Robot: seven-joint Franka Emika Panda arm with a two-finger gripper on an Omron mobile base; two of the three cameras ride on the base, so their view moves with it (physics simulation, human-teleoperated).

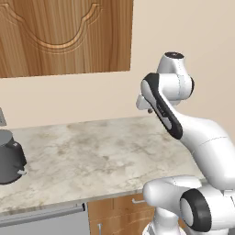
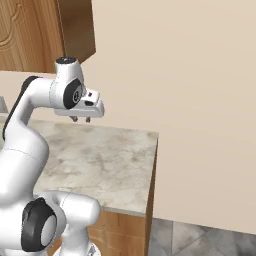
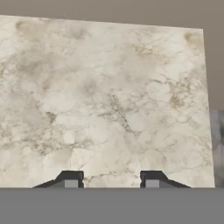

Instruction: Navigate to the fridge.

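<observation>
Arm: white Franka, folded high above the counter, hand pointing down.
Gripper (image 2: 81, 119): hangs over the marble counter, well clear of its surface; in the hand view (image 3: 111, 179) the two dark fingertips stand apart with bare stone between them, holding nothing.
Counter (image 1: 92, 156): beige veined marble, ends at a right edge beside the plain wall (image 2: 190, 100).
Kettle (image 1: 10, 158): dark grey, far left on the counter, partly cut off by the picture edge.
Upper cabinet (image 1: 64, 34): wooden, carved door, on the wall above the counter's left part.
Lower fronts: wooden drawer (image 1: 124, 209) under the counter; grey dishwasher front (image 1: 46, 222) to its left.
Floor (image 2: 200, 240): grey tiles, right of the counter end.
Fridge: cannot be placed from these views.
</observation>
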